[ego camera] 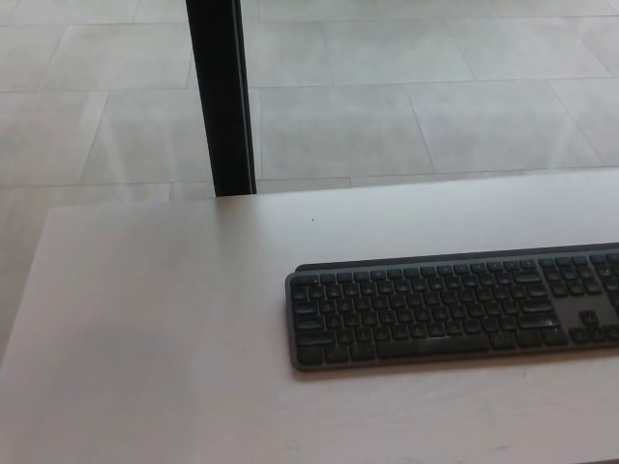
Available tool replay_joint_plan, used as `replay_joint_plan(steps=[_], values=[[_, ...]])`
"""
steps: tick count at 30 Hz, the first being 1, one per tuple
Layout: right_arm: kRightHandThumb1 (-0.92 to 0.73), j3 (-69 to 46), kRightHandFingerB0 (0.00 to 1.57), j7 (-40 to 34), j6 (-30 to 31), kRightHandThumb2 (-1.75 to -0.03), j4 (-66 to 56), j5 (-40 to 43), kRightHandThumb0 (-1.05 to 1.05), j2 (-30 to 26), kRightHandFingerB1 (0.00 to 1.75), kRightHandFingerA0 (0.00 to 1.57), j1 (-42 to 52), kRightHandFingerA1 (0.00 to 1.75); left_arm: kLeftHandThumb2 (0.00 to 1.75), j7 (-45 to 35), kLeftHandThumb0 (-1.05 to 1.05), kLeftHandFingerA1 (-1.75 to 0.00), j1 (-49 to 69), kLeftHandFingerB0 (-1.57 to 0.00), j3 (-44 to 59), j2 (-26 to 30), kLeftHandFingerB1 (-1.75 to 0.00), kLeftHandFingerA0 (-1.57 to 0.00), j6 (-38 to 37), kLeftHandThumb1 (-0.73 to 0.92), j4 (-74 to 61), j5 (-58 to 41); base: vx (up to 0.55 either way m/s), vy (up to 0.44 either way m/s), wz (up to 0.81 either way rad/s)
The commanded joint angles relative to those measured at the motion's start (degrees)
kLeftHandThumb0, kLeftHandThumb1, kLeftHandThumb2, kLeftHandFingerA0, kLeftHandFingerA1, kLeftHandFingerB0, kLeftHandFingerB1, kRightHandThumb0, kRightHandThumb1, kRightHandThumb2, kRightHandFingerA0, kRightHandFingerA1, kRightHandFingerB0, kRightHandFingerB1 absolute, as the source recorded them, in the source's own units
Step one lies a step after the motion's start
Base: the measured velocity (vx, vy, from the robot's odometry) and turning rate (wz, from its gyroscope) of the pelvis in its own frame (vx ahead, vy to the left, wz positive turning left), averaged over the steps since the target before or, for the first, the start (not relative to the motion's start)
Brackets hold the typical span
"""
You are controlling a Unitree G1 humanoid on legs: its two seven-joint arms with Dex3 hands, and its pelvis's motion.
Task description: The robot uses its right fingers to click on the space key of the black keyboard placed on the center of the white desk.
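Keyboard: we see the black keyboard (453, 307) flat on the desk, right of centre in the head view, its right end cut off by the picture edge.
Space key: we make out the long key (447, 347) in the front row, nothing touching it.
Hands: neither shows for us, so we cannot tell how the fingers are set, nor place anything relative to them.
Desk: white top (145, 319), bare to the keyboard's left.
Post: a black upright (221, 97) stands behind the desk's far edge.
Floor: pale tiles (406, 87) beyond.
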Motion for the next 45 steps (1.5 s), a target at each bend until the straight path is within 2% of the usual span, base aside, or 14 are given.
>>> replay_joint_plan(steps=[1,5,10,14,17,18,19,21,22,29,31,33,34,45], values=[[-0.58,11.98,0.55,6.17,10.25,-0.57,-12.63,-1.74,-0.36,-1.18,0.41,0.90,0.05,0.57,0.57,0.42,-0.49,-0.74,0.35,-0.58,-0.05,0.89,-0.56,-0.70,-0.84,0.56,0.31,-1.48,0.00,0.000,0.00],[-0.54,17.88,0.58,8.38,8.41,-0.56,-13.74,-3.28,-0.37,-0.26,0.41,0.88,0.69,0.56,0.57,0.46,-0.51,-0.72,0.52,-0.57,-0.78,1.28,-0.56,-0.71,-0.63,0.57,0.18,-0.84,0.00,0.000,0.00],[-0.51,28.00,0.59,10.35,0.16,-0.57,-13.85,-10.72,-0.45,0.39,0.40,0.89,3.84,0.66,0.58,0.99,-0.50,-0.70,0.12,-0.56,-0.97,1.39,-0.55,-0.71,-0.72,0.58,0.62,-1.05,0.00,0.000,0.00],[-0.54,31.80,0.55,10.43,-3.08,-0.56,-13.15,-13.54,-0.35,0.80,0.40,0.88,4.88,0.72,0.58,0.66,-0.53,-0.72,0.37,-0.55,-0.88,1.46,-0.55,-0.69,-0.76,0.59,0.38,-1.38,0.00,0.000,0.00],[-0.54,34.52,0.55,10.76,-4.45,-0.56,-12.64,-15.57,-0.36,0.53,0.39,0.86,4.95,0.90,0.58,0.84,-0.53,-0.72,0.46,-0.58,-1.09,1.57,-0.56,-0.71,-0.71,0.60,0.45,-1.18,0.00,0.000,0.00],[-0.54,36.65,0.56,11.97,-7.01,-0.56,-10.63,-17.36,-0.38,-0.03,0.40,0.83,4.22,1.03,0.58,0.70,-0.54,-0.70,0.59,-0.58,-1.28,1.57,-0.56,-0.71,-1.11,0.60,0.54,-0.98,0.00,0.000,0.00],[-0.55,37.89,0.55,12.04,-8.15,-0.57,-10.16,-19.02,-0.40,-0.75,0.40,0.84,4.07,1.02,0.58,0.76,-0.53,-0.70,0.56,-0.54,-1.33,1.58,-0.55,-0.70,-1.00,0.60,0.55,-0.98,0.00,0.000,0.00],[-0.57,40.22,0.57,11.76,-8.17,-0.57,-9.92,-21.76,-0.42,-1.52,0.39,0.85,3.48,1.01,0.58,0.75,-0.53,-0.69,0.53,-0.55,-1.37,1.65,-0.55,-0.69,-0.83,0.60,0.57,-1.00,0.00,0.000,0.00],[-0.56,41.36,0.59,11.48,-8.14,-0.57,-10.07,-22.79,-0.42,-1.38,0.39,0.85,3.16,1.15,0.58,0.66,-0.52,-0.70,0.46,-0.55,-1.21,1.62,-0.55,-0.70,-0.78,0.60,0.59,-1.21,0.00,0.000,0.00],[-0.56,48.41,0.60,11.29,-6.06,-0.57,-11.67,-29.53,-0.40,-1.58,0.40,0.92,1.41,1.14,0.58,1.29,-0.52,-0.72,0.19,-0.59,-1.48,1.58,-0.56,-0.73,-0.46,0.59,0.37,-1.00,0.00,0.000,0.00],[-0.54,50.15,0.61,11.43,-6.66,-0.58,-11.38,-30.71,-0.35,-1.15,0.41,0.88,0.79,1.31,0.58,0.39,-0.52,-0.72,0.25,-0.55,-1.10,1.57,-0.55,-0.70,-0.70,0.59,0.53,-1.47,0.00,0.000,0.00],[-0.54,50.63,0.61,11.58,-6.52,-0.58,-11.40,-30.99,-0.35,-1.08,0.41,0.88,0.58,1.31,0.58,0.08,-0.52,-0.72,0.28,-0.55,-1.06,1.63,-0.55,-0.70,-0.75,0.59,0.69,-1.49,0.00,0.000,0.00],[-0.53,52.53,0.61,11.28,-10.37,-0.58,-9.38,-32.83,-0.29,-1.00,0.44,0.86,0.03,1.41,0.56,0.84,-0.53,-0.73,0.12,-0.58,-1.26,1.63,-0.55,-0.75,-0.53,0.59,0.56,-1.26,0.00,0.000,0.00],[-0.54,61.20,0.64,9.42,-12.21,-0.56,-6.45,-44.13,-0.33,-2.85,0.42,0.85,-2.36,1.34,0.58,0.79,-0.51,-0.74,-0.42,-0.57,-1.56,1.65,-0.57,-0.72,-0.61,0.60,0.59,-1.30,0.00,0.000,0.00]])
